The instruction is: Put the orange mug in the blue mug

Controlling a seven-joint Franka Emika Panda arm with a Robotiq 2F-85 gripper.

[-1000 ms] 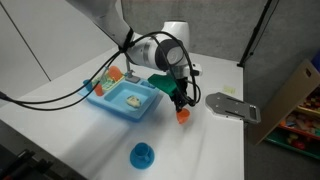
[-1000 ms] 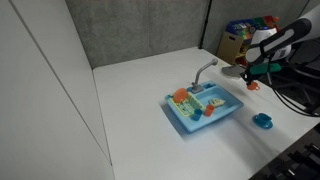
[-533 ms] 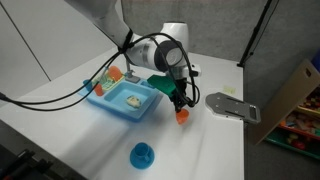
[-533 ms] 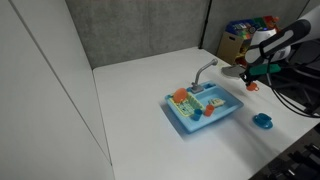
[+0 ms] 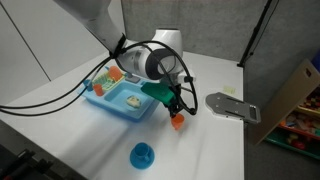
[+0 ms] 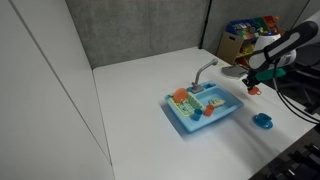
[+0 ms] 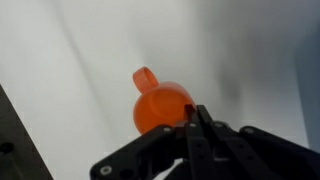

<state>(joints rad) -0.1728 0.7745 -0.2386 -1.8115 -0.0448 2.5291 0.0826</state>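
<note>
Gripper (image 5: 177,108), clamped on the rim of the orange mug (image 5: 178,122), is holding it beside the blue sink tray (image 5: 120,115), seemingly mid-carry, and is next needing to travel over the blue mug (image 5: 143,155), well apart, and lower in.

The pincer (image 5: 177,114) has carried the orange mug (image 5: 177,122) apparently nearer the blue mug (image 5: 143,155).

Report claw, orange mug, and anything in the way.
Claw shut on orange mug. Blue mug stands apart on table. Nothing between them.
</note>
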